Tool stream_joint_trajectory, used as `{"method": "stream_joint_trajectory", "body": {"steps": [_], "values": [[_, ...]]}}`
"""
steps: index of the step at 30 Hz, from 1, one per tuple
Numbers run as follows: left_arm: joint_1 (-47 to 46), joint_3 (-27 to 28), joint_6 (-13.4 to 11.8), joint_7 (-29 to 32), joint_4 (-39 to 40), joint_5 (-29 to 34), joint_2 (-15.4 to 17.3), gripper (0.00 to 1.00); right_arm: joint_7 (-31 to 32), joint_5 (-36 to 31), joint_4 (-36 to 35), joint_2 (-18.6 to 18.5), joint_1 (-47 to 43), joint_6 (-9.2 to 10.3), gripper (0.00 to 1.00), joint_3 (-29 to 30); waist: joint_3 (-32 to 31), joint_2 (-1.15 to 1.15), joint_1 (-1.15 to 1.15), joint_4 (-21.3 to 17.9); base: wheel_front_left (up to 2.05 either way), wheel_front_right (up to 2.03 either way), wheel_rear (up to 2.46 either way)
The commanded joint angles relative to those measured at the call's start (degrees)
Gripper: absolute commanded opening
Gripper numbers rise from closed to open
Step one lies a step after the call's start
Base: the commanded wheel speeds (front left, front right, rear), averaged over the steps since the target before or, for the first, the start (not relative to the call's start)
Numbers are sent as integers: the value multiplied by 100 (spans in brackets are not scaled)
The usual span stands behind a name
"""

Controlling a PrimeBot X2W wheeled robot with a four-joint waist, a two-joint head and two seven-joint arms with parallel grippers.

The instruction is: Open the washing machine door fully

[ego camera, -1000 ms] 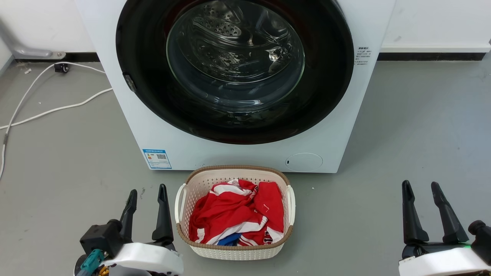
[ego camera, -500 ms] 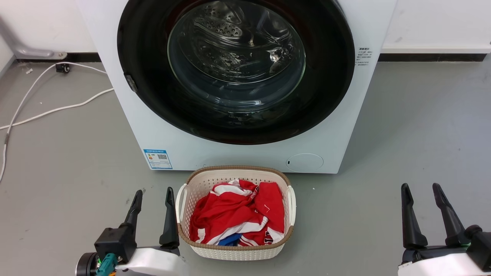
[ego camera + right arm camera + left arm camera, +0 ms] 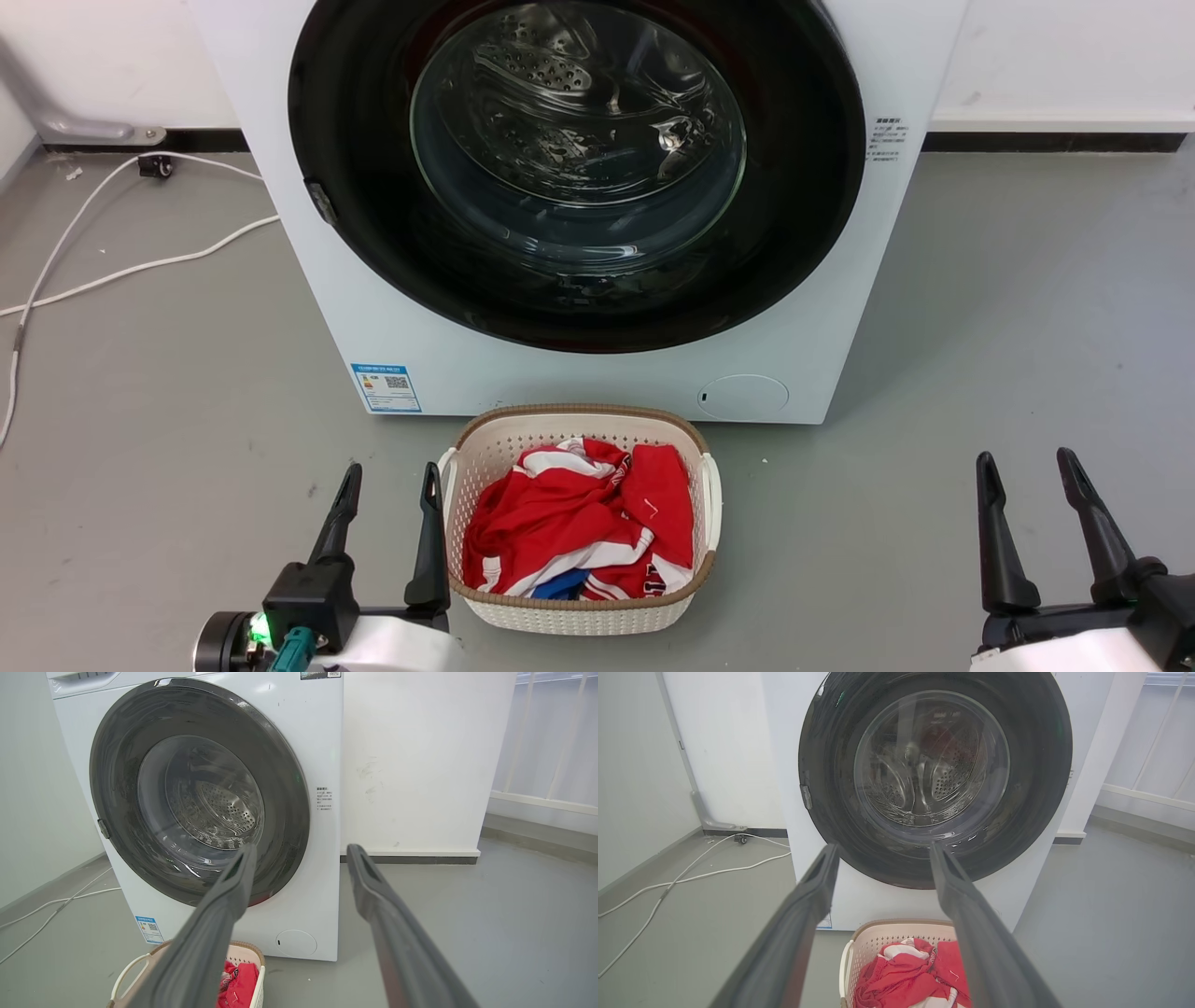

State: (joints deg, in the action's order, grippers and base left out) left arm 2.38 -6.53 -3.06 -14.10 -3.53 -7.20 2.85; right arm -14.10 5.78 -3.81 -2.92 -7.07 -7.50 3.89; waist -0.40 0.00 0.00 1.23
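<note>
While the washing machine door [image 3: 577,163] sits shut, flush against the front of the washing machine [image 3: 523,373], both grippers hang low over the grey floor [image 3: 980,308], well apart from it and nearer the camera. The left gripper [image 3: 391,471] has its two dark fingers spread and holds nothing. It is just beside the left handle of the laundry basket [image 3: 579,412], which holds red clothes [image 3: 579,532] and stands just in front of the machine's base. The right gripper [image 3: 1024,457], likewise spread and empty, is far off to the right. In the left wrist view, the fingertips frame the door's lower rim. A small grey tab [image 3: 321,203] sits on the door's left edge.
</note>
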Motion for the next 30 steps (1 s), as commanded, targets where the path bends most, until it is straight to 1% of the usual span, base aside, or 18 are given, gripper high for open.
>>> {"method": "stream_joint_trajectory", "body": {"steps": [1, 8, 18, 30], "values": [[60, -3, -19, -35, 3, 92, 5, 100, -37, -80, -45, 6, -45, 1, 100, 5, -1, 0, 0, 1, 0, 0, 0], [89, -45, -73, -120, -32, 350, 6, 100, -117, -280, -63, 7, -109, 2, 100, 9, -17, 0, 0, 6, 0, 0, 0], [93, -43, -60, -119, -153, 196, 5, 100, -112, -52, 11, 7, -119, 2, 100, 16, -26, 0, 0, 5, 0, 0, 0], [103, -21, -64, -118, -202, 176, 5, 100, -111, 41, 81, 7, -123, 2, 100, 2, -34, 0, 0, 11, 0, 0, 0]]}}
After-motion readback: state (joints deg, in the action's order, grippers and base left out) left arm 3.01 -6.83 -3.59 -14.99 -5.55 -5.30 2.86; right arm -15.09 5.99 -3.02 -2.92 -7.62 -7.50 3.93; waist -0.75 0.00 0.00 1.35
